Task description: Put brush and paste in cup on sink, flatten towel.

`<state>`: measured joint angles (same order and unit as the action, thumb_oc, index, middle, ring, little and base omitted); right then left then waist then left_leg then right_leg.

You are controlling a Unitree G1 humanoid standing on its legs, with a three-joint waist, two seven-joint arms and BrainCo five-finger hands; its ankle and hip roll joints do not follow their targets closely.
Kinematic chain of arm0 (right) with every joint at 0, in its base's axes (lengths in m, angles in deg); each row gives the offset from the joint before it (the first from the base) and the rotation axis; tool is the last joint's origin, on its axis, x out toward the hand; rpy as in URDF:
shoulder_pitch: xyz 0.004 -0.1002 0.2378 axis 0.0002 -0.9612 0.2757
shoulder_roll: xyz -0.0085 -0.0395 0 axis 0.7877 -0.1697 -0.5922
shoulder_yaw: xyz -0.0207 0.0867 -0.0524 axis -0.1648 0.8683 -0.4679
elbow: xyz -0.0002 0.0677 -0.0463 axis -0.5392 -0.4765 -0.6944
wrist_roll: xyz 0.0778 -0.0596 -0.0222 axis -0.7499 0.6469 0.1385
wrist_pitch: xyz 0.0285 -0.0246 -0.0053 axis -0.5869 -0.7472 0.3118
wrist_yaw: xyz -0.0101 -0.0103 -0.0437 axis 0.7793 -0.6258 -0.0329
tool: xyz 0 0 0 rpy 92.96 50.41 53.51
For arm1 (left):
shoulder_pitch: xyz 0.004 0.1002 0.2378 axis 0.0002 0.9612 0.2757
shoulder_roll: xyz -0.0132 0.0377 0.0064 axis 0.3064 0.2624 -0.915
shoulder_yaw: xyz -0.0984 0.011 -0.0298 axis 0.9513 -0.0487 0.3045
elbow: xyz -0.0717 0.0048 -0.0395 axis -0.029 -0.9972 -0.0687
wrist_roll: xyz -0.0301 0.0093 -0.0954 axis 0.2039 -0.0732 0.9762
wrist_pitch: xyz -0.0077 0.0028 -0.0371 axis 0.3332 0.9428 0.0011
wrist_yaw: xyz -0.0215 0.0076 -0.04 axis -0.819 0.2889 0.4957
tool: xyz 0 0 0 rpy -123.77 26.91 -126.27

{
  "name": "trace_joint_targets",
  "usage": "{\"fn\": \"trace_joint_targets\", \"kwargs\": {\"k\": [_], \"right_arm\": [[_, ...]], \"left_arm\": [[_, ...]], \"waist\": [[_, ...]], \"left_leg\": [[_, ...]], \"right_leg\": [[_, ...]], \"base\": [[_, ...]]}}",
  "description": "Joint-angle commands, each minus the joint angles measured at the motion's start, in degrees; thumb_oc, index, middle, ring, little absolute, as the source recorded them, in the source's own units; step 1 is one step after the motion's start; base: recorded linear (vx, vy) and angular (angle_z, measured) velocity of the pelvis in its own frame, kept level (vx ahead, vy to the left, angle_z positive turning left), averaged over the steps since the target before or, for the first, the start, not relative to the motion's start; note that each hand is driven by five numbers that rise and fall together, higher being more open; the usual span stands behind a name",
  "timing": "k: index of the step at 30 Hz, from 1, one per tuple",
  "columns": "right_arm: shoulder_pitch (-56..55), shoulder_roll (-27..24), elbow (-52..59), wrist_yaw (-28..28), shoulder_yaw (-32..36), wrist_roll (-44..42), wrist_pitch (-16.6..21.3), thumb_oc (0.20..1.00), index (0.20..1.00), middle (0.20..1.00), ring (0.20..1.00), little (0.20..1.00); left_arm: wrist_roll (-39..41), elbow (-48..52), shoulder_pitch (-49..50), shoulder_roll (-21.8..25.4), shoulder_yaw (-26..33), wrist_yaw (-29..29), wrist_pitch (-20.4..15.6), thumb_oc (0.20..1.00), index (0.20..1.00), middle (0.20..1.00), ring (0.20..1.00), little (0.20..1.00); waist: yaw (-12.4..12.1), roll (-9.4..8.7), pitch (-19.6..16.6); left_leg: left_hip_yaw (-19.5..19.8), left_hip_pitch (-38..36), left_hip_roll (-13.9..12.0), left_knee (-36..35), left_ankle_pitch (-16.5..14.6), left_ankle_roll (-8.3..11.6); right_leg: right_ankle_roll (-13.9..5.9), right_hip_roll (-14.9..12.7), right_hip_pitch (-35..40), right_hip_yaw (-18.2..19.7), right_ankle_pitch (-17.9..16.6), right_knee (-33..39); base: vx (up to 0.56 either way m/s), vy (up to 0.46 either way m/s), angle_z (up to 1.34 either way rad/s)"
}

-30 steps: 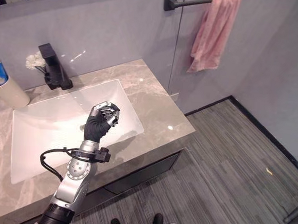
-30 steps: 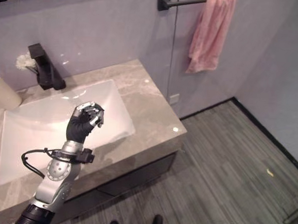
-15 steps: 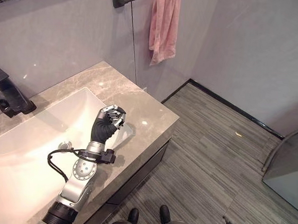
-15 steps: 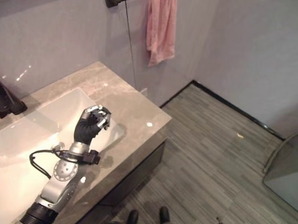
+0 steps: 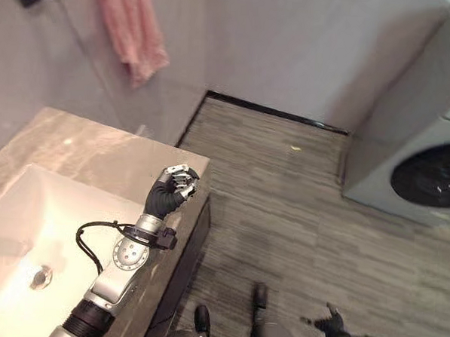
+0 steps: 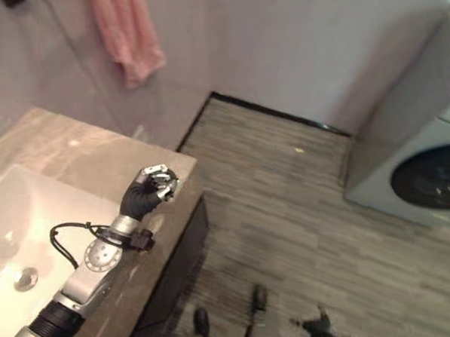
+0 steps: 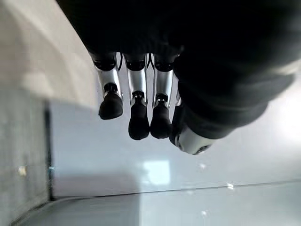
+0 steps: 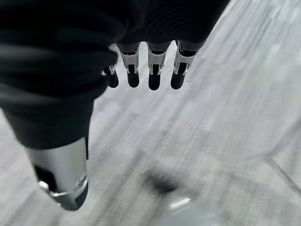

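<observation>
Towel step, judging by the frames: raise left robot hand (image 5: 175, 187) up & away toward pink towel (image 5: 131, 29), uncurl first, then smooth downward with flat fingers. Left robot hand curled shut, holding nothing, hovering over counter (image 5: 97, 150) edge, sink (image 5: 25, 233) just behind it. Towel hangs bunched, well apart. Right robot hand (image 8: 141, 70) low over floor, fingers relaxed, empty. Count: 1 towel, 1 sink, 1 washing machine (image 5: 422, 149). Can't tell where brush, paste, cup are.

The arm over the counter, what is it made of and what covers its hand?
The left arm is a silver-grey metal tube with a round joint disc and a dark ribbed section near its base. A black cable loops beside the wrist. The left hand wears a dark ribbed cover; its fingers are silver with dark rounded tips. The right hand looks the same.
</observation>
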<state>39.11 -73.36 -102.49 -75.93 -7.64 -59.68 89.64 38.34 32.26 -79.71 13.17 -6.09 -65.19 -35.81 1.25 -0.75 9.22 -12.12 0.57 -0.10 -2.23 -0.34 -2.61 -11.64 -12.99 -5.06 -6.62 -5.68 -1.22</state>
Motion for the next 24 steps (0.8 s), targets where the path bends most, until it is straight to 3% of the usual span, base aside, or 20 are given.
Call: {"fn": "trace_joint_targets", "kwargs": {"k": [1,5,14,18,22,23,24], "right_arm": [[-1.07,-2.56,0.02,-0.29,-0.77,1.64,0.10,1.000,1.000,1.000,1.000,1.000],[-4.65,-4.22,6.02,-0.09,0.25,0.39,2.15,1.000,1.000,1.000,1.000,1.000],[-6.39,-5.96,7.15,-0.77,1.80,-2.94,3.88,1.000,1.000,1.000,1.000,1.000],[-4.15,-6.66,7.16,-1.83,2.14,-4.22,4.18,1.000,1.000,1.000,1.000,1.000],[-3.21,-6.79,6.91,-1.82,2.95,-6.36,4.13,1.000,1.000,1.000,1.000,1.000],[-2.27,-6.96,6.77,-1.89,2.49,-6.43,4.00,1.000,1.000,1.000,1.000,1.000],[-1.41,-6.95,7.03,-1.82,2.00,-6.40,3.96,1.000,1.000,1.000,1.000,1.000]], "left_arm": [[0.77,2.50,-0.51,-0.80,3.27,-1.32,-2.99,0.200,0.200,0.200,0.200,0.200],[-0.81,-0.12,1.02,-3.06,3.25,-1.80,-2.07,0.200,0.200,0.200,0.200,0.200],[-6.62,-5.67,1.76,-3.89,0.64,-3.41,-0.33,0.200,0.200,0.200,0.200,0.200],[-8.46,-6.17,2.33,-3.62,0.49,-4.56,0.53,0.200,0.200,0.200,0.200,0.200],[-7.95,-8.67,2.29,-4.60,-0.34,-4.56,1.12,0.200,0.200,0.200,0.200,0.200],[-7.80,-9.82,2.04,-5.01,-0.72,-4.73,1.44,0.203,0.203,0.203,0.203,0.203],[-8.13,-11.64,1.93,-5.25,-0.94,-4.92,1.96,0.335,0.335,0.335,0.335,0.335]], "waist": [[-0.14,-1.42,-2.67],[1.31,-2.08,-4.85],[2.69,-1.73,-4.53],[0.96,-2.30,-3.14],[0.69,-2.20,-3.04],[0.23,-2.23,-2.67],[0.23,-2.00,-2.77]], "left_leg": [[-0.88,1.87,-0.66,4.20,-3.04,2.40],[-1.37,-0.16,-2.10,3.67,-2.41,3.88],[1.77,-0.63,-5.82,7.25,-1.49,6.33],[10.62,2.05,-2.52,12.72,-2.08,6.37],[9.56,4.11,0.95,13.16,-3.42,4.60],[10.78,5.21,1.88,13.99,-3.26,4.69],[11.17,4.89,2.05,13.18,-3.71,4.38]], "right_leg": [[1.71,2.83,-0.17,-0.80,1.55,0.05],[2.81,5.31,2.56,1.10,1.62,4.27],[6.08,9.97,5.45,1.55,4.19,4.85],[6.74,10.46,5.79,3.40,3.80,5.05],[6.53,9.94,5.97,3.35,3.44,5.22],[6.50,9.76,5.67,3.78,3.39,4.88],[6.32,9.81,5.23,4.07,3.49,4.49]], "base": [[-0.07,-0.099,-0.57],[0.03,-0.214,-0.45],[0.00,-0.176,0.09],[-0.01,-0.105,-0.12],[0.01,-0.011,-0.20],[0.01,0.039,0.02],[0.00,0.028,-0.09]]}}
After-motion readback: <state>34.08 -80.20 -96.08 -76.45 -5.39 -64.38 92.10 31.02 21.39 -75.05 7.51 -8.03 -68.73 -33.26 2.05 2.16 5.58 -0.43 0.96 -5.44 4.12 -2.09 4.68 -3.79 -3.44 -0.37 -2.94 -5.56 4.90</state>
